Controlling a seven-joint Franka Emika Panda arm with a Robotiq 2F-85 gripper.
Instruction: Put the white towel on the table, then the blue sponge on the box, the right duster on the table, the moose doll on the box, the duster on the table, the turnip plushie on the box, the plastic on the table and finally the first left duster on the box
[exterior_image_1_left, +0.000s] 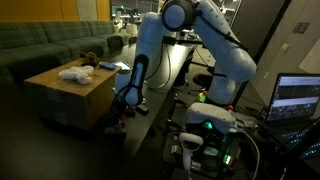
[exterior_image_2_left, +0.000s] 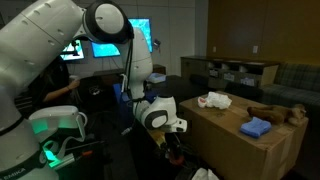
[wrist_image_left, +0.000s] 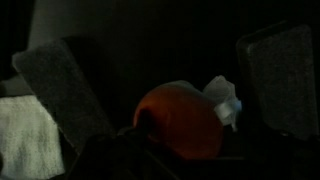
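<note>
Turnip-plushie step, as judged: the hand (wrist_image_left: 168, 80), jaws wide and empty, hangs over the orange turnip plushie (wrist_image_left: 180, 120) on the table (exterior_image_1_left: 155, 100) beside the box (exterior_image_1_left: 75, 100); next it must descend, close, and lift the plushie onto the box top.

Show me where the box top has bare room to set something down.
Bare cardboard lies on the box between the white towel and the blue sponge, out to the front edge. It is crowded behind, where the moose doll lies close to the sponge.
</note>
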